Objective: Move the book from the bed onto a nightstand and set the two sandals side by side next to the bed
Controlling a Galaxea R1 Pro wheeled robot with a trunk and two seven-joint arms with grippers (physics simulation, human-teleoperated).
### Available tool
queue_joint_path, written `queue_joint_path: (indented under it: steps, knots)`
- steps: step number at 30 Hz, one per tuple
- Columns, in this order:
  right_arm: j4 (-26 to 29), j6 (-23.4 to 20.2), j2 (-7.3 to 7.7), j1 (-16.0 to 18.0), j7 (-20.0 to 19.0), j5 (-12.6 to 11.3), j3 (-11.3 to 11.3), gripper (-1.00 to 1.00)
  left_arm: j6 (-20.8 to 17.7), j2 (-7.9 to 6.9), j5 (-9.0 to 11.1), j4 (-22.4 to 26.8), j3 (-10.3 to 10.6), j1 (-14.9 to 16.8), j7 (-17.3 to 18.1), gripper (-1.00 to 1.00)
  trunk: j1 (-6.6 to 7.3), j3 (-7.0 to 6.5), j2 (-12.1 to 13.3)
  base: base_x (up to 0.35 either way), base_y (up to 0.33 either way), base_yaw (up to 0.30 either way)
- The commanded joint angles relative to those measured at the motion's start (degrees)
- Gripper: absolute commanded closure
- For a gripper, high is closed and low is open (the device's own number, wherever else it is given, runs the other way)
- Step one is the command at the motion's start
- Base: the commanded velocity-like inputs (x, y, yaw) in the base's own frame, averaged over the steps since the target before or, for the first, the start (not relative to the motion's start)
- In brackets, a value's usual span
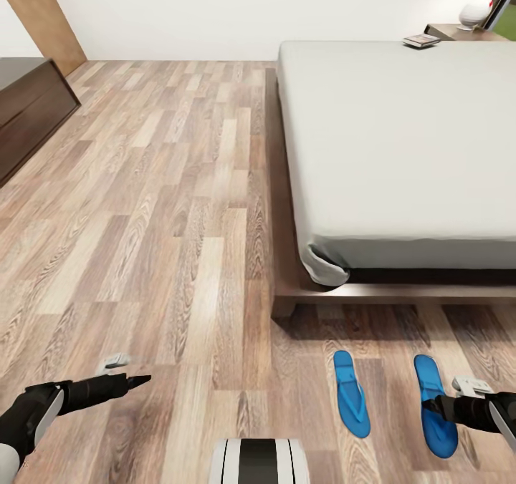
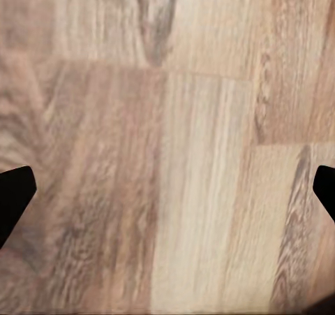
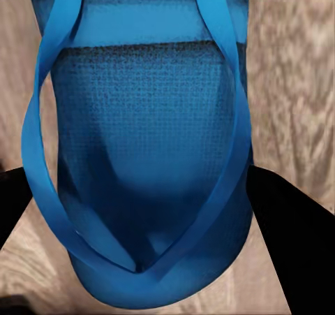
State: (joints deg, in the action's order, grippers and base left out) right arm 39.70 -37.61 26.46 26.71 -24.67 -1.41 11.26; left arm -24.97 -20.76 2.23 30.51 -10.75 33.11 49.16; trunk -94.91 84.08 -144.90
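Two bright blue sandals lie on the wood-plank floor [image 1: 179, 205] just in front of the bed's [image 1: 401, 147] near end, parallel but a little apart: the left sandal [image 1: 352, 393] and the right sandal [image 1: 435, 414]. The right gripper [image 3: 146, 203] straddles the right sandal, fingers spread at either edge of its sole. The left gripper [image 2: 167, 196] hangs spread over bare floor. The book [image 1: 421, 40] lies at the bed's far edge, close to the nightstand [image 1: 448, 31].
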Motion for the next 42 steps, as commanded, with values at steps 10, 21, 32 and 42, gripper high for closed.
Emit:
queue_joint_path:
  steps: [10,21,32,42]
  knots:
    - [0.05,-0.45,-0.02,0.01,-0.11,-0.17,0.17,1.0,-0.44,0.02,0.23,-0.01,-0.19,0.02,0.12,-1.0,0.01,0.04,-0.01,0.003,0.089,0.0]
    - [0.03,-0.45,-0.1,0.01,-0.11,-0.17,0.15,1.0,-0.43,0.02,0.23,-0.03,-0.2,0.02,-0.03,-1.0,0.01,0.04,-0.01,0.213,0.049,0.0]
    - [0.09,-0.26,-2.99,0.01,3.64,0.23,0.08,1.0,-0.43,0.02,0.23,-0.01,-0.24,0.02,-0.03,-1.0,0.01,0.04,-0.01,0.015,0.004,0.0]
    - [-0.25,-0.52,-4.76,0.01,8.77,4.31,0.08,1.0,-0.43,0.02,0.23,-0.01,-0.24,0.02,-0.03,-1.0,0.01,0.04,-0.01,0.0,0.0,0.0]
